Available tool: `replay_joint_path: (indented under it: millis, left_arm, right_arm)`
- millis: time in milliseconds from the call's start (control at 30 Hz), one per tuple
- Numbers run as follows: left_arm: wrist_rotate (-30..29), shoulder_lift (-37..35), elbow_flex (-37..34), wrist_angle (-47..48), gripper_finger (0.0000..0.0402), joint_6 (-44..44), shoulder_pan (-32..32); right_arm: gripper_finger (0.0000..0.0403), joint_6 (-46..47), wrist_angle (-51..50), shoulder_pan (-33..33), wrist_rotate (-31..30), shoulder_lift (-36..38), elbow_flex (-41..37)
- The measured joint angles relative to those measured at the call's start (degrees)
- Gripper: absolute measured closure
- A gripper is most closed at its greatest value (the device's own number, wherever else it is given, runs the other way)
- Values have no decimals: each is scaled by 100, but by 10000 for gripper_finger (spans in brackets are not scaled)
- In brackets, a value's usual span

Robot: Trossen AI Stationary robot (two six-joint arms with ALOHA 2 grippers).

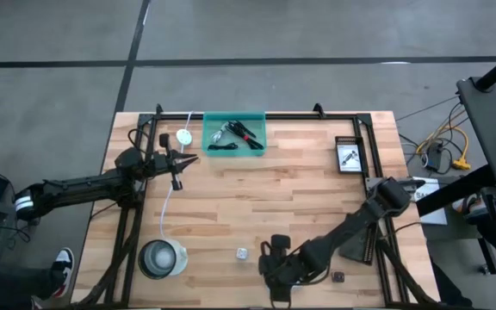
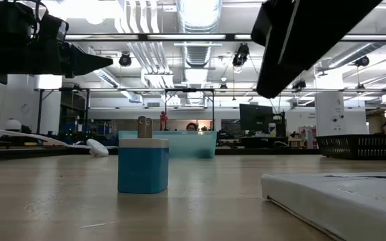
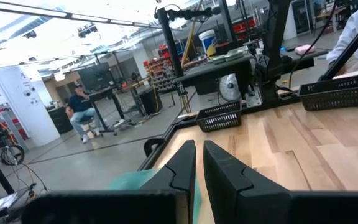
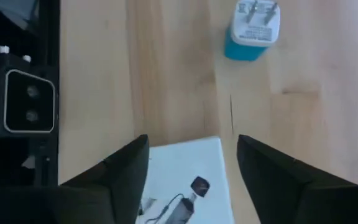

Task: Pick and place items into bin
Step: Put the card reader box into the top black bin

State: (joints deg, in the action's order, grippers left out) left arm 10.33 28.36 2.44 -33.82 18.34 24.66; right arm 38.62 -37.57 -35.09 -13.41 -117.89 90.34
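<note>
The teal bin (image 1: 250,120) stands at the table's far edge and holds a black cable with a red tie (image 1: 244,133) and a silvery clip (image 1: 223,133). My left gripper (image 1: 189,160) hovers shut just left of the bin, raised off the table; it also shows in the left wrist view (image 3: 199,149) and the low view (image 2: 106,62). My right gripper (image 1: 275,277) is at the near edge, open, pointing down over a thin white printed box (image 4: 185,177) that lies flat on the wood. A blue charger block (image 4: 252,31) stands close by.
A clear round container (image 1: 162,258) sits near-left. A white disc (image 1: 184,136) with a white cord lies beside the bin. A black perforated basket (image 1: 351,155) with a white printed item in it is at the far right. A small dark piece (image 1: 337,277) lies near the right arm.
</note>
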Motion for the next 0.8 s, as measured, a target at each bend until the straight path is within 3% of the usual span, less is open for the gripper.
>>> replay_joint_path:
  millis: [200,600,800]
  left_arm:
    - [2,-2,0,-98,386,3,0]
    - [7,11,-2,9,386,-4,0]
    - [5,11,-13,-86,386,-116,0]
  right_arm:
    - [159,395,21,-62,171,-205,158]
    - [183,475,39,-97,192,-239,158]
    - [184,456,268,-97,-73,-239,157]
